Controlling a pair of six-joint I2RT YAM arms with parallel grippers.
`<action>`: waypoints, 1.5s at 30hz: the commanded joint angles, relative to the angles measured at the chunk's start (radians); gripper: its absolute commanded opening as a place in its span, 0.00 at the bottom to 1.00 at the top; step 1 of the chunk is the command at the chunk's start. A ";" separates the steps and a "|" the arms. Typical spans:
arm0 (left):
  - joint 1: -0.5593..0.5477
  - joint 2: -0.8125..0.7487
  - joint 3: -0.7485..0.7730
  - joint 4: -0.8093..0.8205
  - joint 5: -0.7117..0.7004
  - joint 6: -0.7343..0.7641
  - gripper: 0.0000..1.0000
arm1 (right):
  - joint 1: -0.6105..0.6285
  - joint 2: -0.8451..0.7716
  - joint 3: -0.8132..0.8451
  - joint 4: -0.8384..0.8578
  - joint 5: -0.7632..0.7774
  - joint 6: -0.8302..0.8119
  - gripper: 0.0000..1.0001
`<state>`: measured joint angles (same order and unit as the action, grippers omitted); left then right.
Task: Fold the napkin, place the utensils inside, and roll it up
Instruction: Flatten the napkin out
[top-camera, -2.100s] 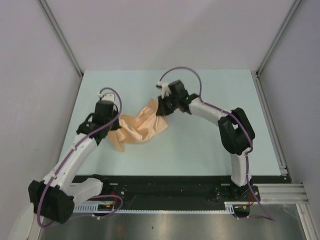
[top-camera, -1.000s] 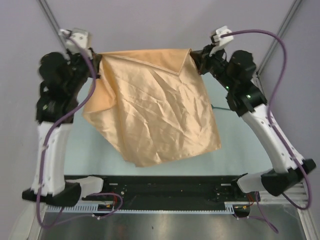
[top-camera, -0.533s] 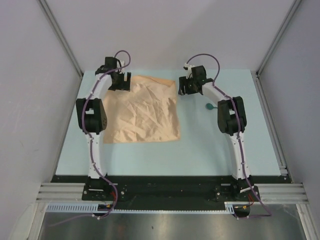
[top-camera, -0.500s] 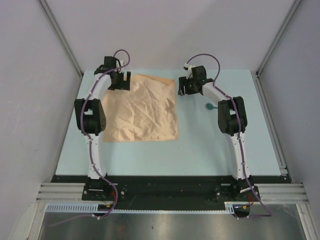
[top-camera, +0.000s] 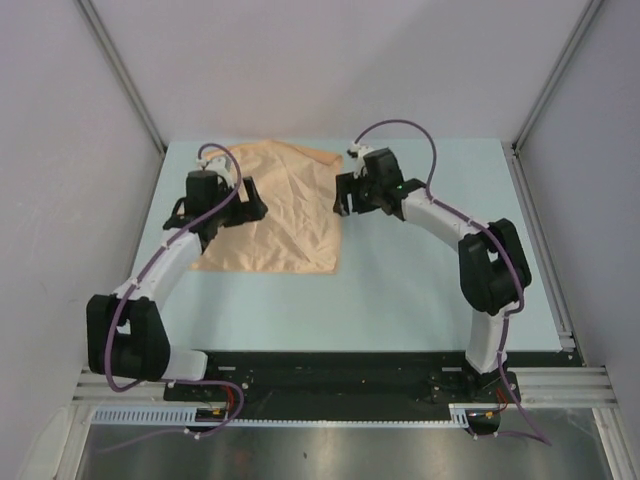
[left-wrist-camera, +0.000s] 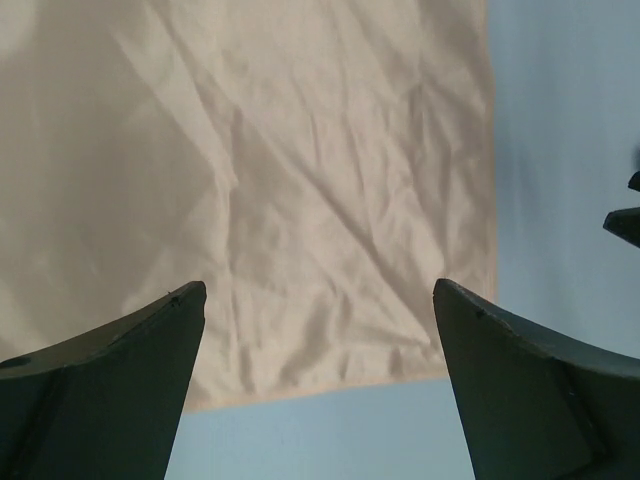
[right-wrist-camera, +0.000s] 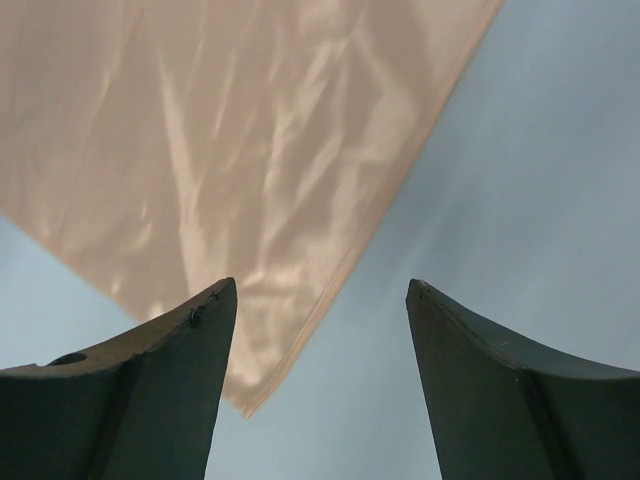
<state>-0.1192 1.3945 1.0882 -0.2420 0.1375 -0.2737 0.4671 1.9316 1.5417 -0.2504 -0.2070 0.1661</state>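
A pale blue-green worktop (top-camera: 420, 290) fills the middle of the top view, closed in on three sides by plain grey-lilac walls: a back panel (top-camera: 330, 60), a left panel (top-camera: 60, 200) and a right panel (top-camera: 605, 200). Aluminium corner posts run diagonally at the upper left (top-camera: 120, 70) and the upper right (top-camera: 560, 70). An aluminium rail (top-camera: 540, 250) borders the worktop's right edge. Along the near edge lies a black strip (top-camera: 340, 365), and below it a brushed metal surface (top-camera: 350, 450). The light is soft and even, with only faint shadows.
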 joint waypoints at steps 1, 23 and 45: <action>-0.002 -0.127 -0.197 0.067 0.047 -0.186 1.00 | 0.148 -0.057 -0.126 -0.050 0.152 0.055 0.73; 0.018 -0.468 -0.036 -0.342 -0.202 0.074 1.00 | 0.346 0.014 -0.219 -0.184 0.360 0.200 0.54; 0.089 -0.445 -0.163 -0.215 -0.180 0.083 1.00 | 0.354 0.070 -0.222 -0.217 0.268 0.204 0.00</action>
<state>-0.0456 0.9539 0.9360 -0.4984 -0.0555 -0.2081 0.8112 1.9667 1.3243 -0.4179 0.0853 0.3653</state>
